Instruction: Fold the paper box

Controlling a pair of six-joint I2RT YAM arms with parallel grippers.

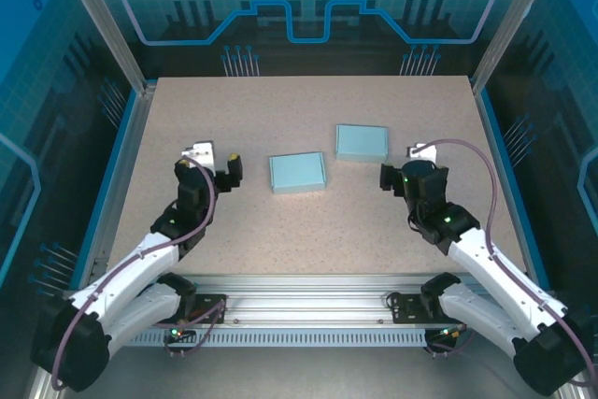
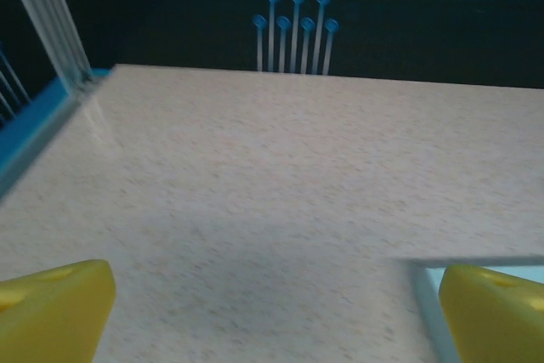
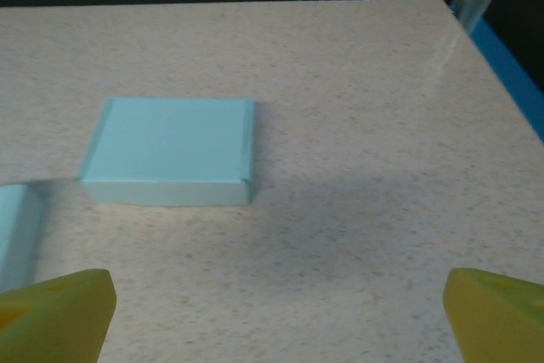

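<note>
Two flat light-blue paper boxes lie closed on the table: one near the middle [image 1: 297, 173], the other further back and to the right [image 1: 362, 142]. My left gripper [image 1: 217, 163] hovers left of the middle box, open, with nothing between its yellow fingertips [image 2: 53, 312]. A sliver of that box [image 2: 427, 295] shows by its right finger. My right gripper [image 1: 404, 163] stands right of the boxes, also open and empty. In the right wrist view the back box [image 3: 170, 149] lies ahead and left of the gripper [image 3: 276, 320], apart from it. The other box's edge [image 3: 15, 231] shows at far left.
The speckled beige table [image 1: 308, 240] is bounded by blue rails on both sides [image 1: 110, 179] and aluminium posts at the back corners. A metal rail [image 1: 308, 310] carrying the arm bases runs along the near edge.
</note>
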